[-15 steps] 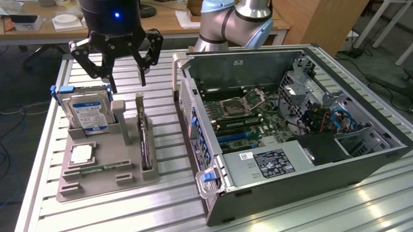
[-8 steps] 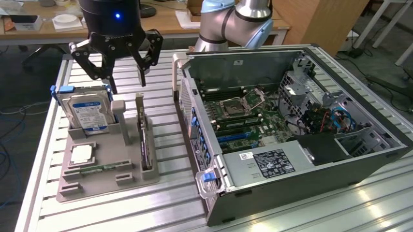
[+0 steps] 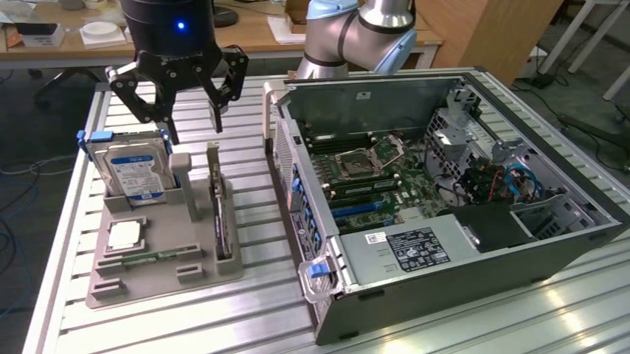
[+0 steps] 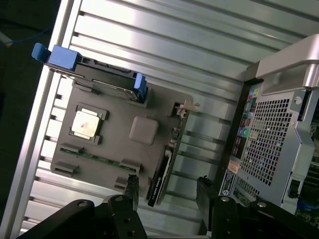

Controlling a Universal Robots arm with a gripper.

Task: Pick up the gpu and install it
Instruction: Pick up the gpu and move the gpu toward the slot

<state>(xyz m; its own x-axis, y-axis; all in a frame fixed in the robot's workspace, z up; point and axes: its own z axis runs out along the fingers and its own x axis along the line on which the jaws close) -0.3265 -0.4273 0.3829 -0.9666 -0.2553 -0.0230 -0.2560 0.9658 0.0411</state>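
jaws apart, wide, holding nothing, hovering over the grey holder [image 3: 147, 284]. gpu [image 4: 163, 172] stands on edge in its slot right below the jaws, untouched, top edge roughly in line with the gap. looks light, stiff, thin, likely fragile: pinch the two flat faces near mid-length, keep off the contact edge down in the slot. hard drive [image 3: 133, 166] close on one side of the jaws, open computer case [image 3: 473, 287] on the other, further off. free air above, bare bench [image 3: 246, 324] between holder and case.
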